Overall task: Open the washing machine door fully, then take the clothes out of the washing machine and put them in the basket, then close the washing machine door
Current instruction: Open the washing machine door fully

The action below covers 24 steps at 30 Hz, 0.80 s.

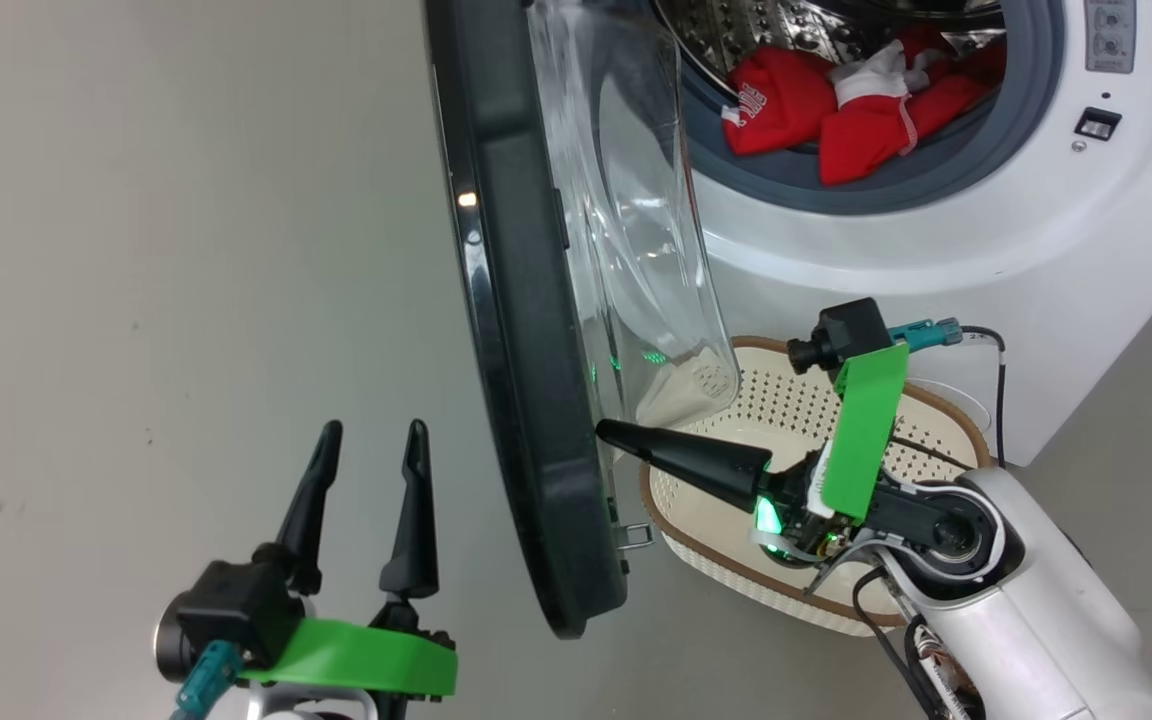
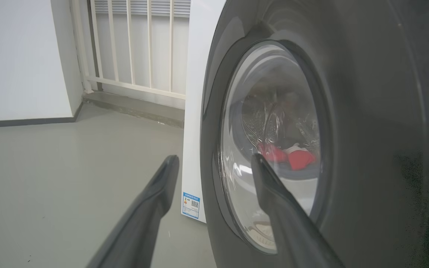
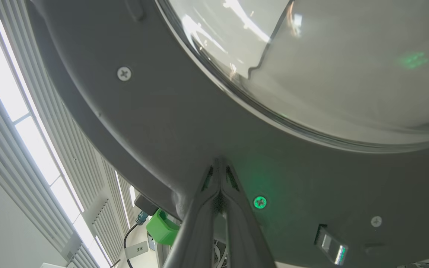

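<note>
On grey floor [image 1: 186, 200], washing machine [image 1: 936, 250] drum holds clothes [image 1: 836, 110].

Pale forearm [image 1: 1036, 600], green brackets, dark fingers [image 1: 696, 462]

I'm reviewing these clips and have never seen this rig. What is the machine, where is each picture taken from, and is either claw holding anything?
It is a two-armed wheeled robot. The head view looks down at a washing machine with its door partly open, red clothes in the drum and a basket on the floor. The left claw is open and holds nothing; its wrist camera faces the door's outside. The right claw is shut, its tip at the door's inner face, as its wrist view shows; it grips nothing.
</note>
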Motion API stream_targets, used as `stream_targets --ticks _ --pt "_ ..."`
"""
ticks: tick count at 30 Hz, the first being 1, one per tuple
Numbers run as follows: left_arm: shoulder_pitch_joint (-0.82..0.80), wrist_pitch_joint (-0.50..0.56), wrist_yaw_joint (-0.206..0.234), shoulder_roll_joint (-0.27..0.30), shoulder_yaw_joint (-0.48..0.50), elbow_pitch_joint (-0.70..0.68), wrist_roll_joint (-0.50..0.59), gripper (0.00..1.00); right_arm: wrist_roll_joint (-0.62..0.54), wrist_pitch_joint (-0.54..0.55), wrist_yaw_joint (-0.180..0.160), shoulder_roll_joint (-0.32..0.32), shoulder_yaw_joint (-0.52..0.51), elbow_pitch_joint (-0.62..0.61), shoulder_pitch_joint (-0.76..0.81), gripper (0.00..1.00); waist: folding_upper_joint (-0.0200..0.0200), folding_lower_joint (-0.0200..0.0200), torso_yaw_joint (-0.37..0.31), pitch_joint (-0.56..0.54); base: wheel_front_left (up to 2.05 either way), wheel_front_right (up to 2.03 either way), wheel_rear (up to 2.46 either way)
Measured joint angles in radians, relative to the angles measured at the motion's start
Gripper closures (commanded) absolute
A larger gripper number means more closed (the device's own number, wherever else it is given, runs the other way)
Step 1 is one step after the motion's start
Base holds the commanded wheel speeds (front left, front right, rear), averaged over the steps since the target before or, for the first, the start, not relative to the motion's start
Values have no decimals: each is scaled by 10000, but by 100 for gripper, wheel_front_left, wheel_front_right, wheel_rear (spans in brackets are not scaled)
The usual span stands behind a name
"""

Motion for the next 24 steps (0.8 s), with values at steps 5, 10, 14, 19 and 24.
stream_targets --ticks 5,10,14,19,24 --pt "87 0 132 8 209 -201 -343 0 -1530 -765 0 -180 516 -79 -27 100 0 0 103 -15 0 0 0" --pt "129 0 188 8 278 -268 -548 0 -3889 -2297 0 -681 1294 -374 -35 100 0 0 112 5 0 0 0" --pt "284 0 188 12 385 -247 -523 0 -5354 -4142 0 -924 2004 -479 251 0 1 0 95 -169 0 0 0" --pt "401 2 -2 13 380 4 58 0 -6380 -5716 0 -1237 2368 -251 567 0 0 0 52 -374 0 0 0" --pt "409 2 -94 19 485 6 192 0 -8991 -7860 0 -1628 2232 625 563 0 0 0 0 -505 0 0 0"
